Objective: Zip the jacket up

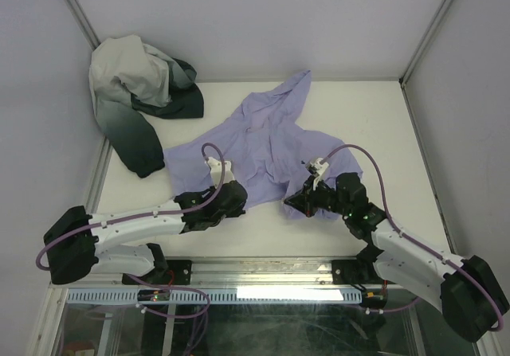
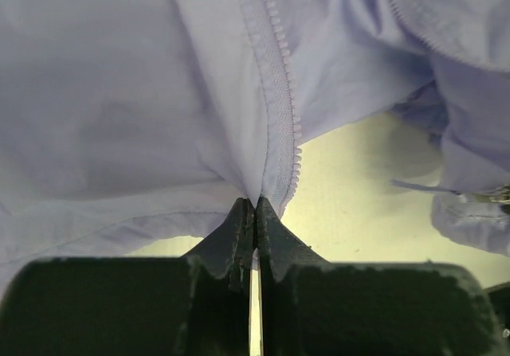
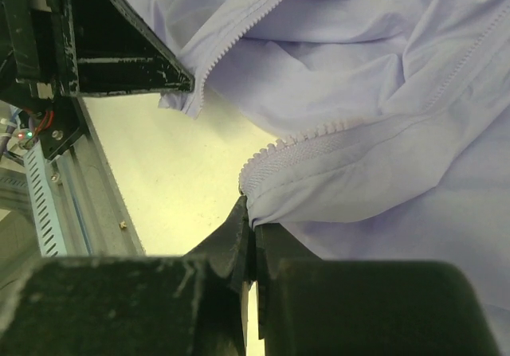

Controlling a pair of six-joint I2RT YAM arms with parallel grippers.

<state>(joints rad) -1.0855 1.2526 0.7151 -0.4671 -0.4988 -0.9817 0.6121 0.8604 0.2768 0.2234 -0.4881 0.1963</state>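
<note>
Found left end effector (image 2: 253,205) and right end effector (image 3: 249,213) each pinched shut on the near hem of the jacket (image 1: 263,145).
Noted left grip at the foot of one row of zipper teeth (image 2: 279,93), right grip on the other front edge, bare tabletop (image 1: 374,133) between the two edges. Saw jacket lying wrinkled and unzipped across mid tabletop, one sleeve reaching toward the far wall. Logged white-and-dark-green garment (image 1: 135,101) heaped in far left corner, just beside the jacket.
</note>
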